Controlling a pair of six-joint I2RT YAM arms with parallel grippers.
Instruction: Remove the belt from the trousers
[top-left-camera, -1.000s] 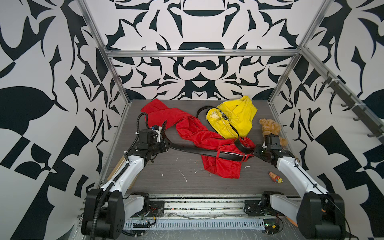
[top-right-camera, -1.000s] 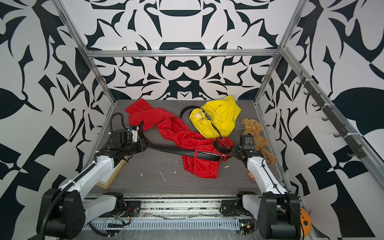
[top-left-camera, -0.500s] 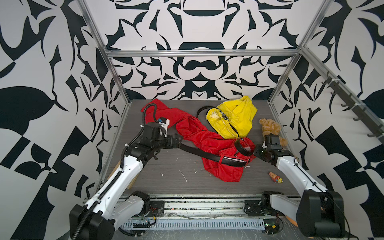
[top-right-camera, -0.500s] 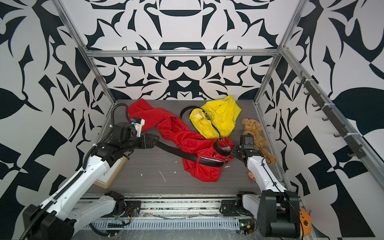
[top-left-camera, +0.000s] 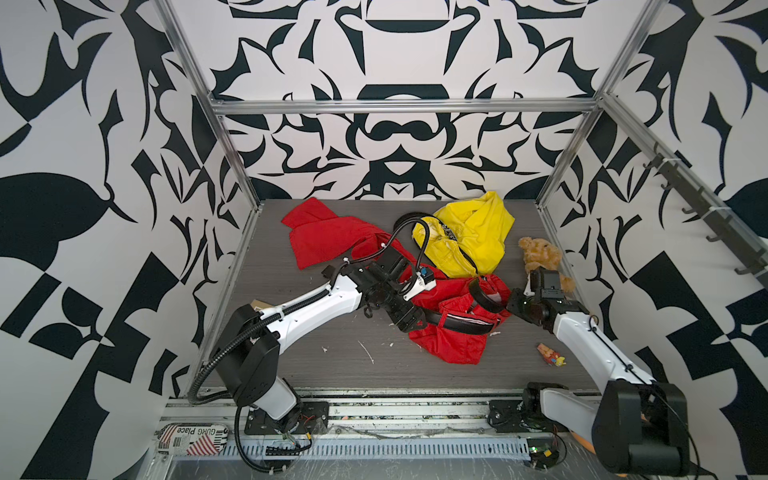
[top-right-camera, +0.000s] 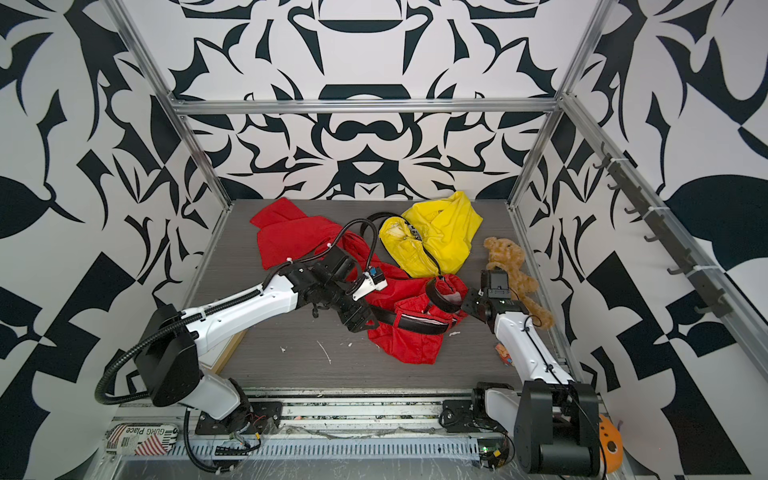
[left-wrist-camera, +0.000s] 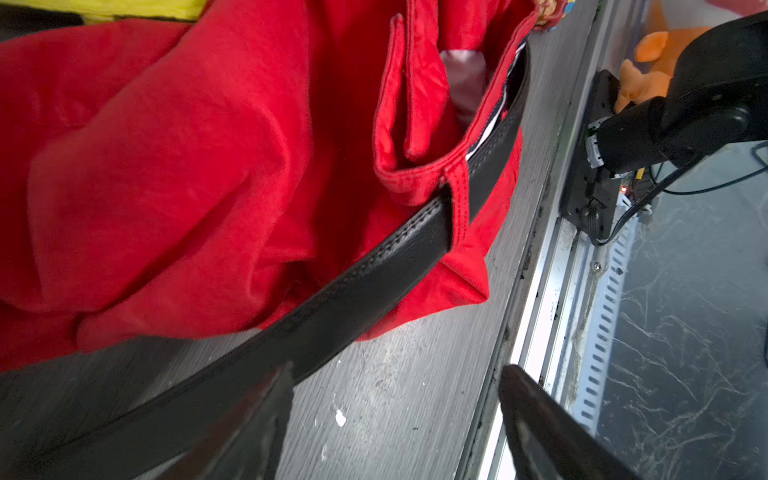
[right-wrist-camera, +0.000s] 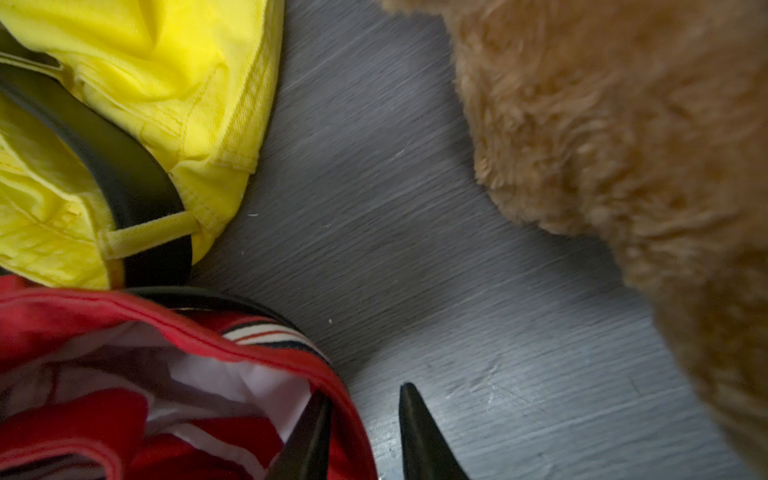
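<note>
**Inspector:** Position of the belt (left-wrist-camera: 332, 299)?

**Technician:** Not free. In the left wrist view it passes under a red belt loop (left-wrist-camera: 457, 199) at centre right, then runs to the lower left across the table (left-wrist-camera: 415, 415). In both top views it lies across the waistband of the red trousers (top-left-camera: 449, 349), just right of centre. Its far end curls upward near the right arm.

**Inspector:** Left gripper (left-wrist-camera: 395, 374)?

**Technician:** Fingers wide apart, holding nothing. The strap passes just beside one fingertip, not between the two.

**Inspector:** Right gripper (right-wrist-camera: 363, 390)?

**Technician:** Fingers close together astride the waistband hem, at the lower middle of its wrist view. One is inside the trousers, one outside. I judge that to be a grip on the cloth.

**Inspector:** Hazards from here?

**Technician:** Four.
- Closing from this stance would likely meet bare table, because the strap sits off to one side.
- A pull at an angle to the loop could bind the strap there and drag the whole garment. The right-hand hold is on a thin hem and may slip.
- The yellow garment (right-wrist-camera: 137, 83) touching the red one carries a second black belt (right-wrist-camera: 124, 174), so a careless reach could take the wrong strap.
- The teddy bear (top-left-camera: 540, 257) lies just beside the right wrist and could be shoved.
</note>
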